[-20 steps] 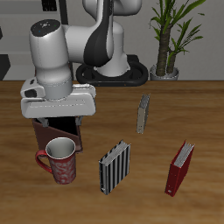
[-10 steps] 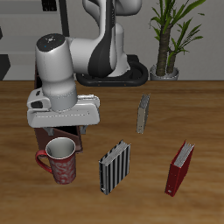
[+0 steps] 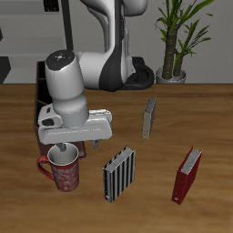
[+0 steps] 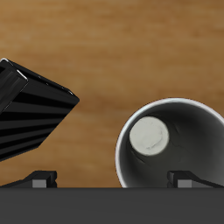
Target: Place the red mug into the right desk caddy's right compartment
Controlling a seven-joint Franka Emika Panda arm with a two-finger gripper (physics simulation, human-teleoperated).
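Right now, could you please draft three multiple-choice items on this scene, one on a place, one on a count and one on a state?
1. Where does the red mug stand?
A. inside the desk caddy
B. on the table near its front edge, beside the striped book
C. on top of the red book

2. How many upright books stand on the table?
A. one
B. three
C. five

3. How does the tool stand to the mug?
A. above the mug's opening, mug not lifted
B. carrying the mug high above the table
C. far back by the plant

Answers: 1 B, the mug sits on the wood next to the striped book. 2 B, the striped book, the grey book and the red book are all there are. 3 A, the wrist view looks straight down into the mug's grey inside.
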